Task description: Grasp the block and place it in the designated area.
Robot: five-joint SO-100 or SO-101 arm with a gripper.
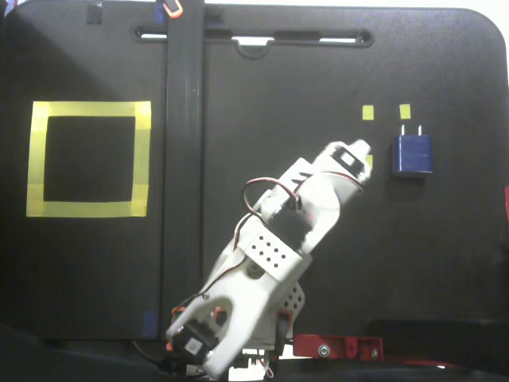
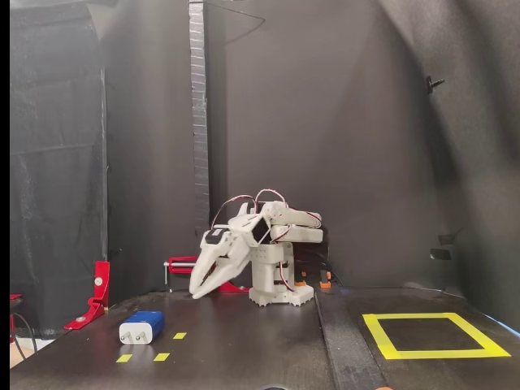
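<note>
Block (image 1: pixel 412 154) grabbing could fail, I reckon: the pincer (image 2: pixel 197 289) hangs above the board, and a steep descent might nudge the smooth blue plug away. Largest first: my black board (image 1: pixel 445 263) carries the yellow-taped designated area (image 1: pixel 89 158) near its left edge in the top-down fixed view; the block lies near the right edge, well apart from it, prongs toward the far edge. It sits just beyond the pincer tip, untouched. Its fingers look nearly together; I cannot tell for sure.
</note>
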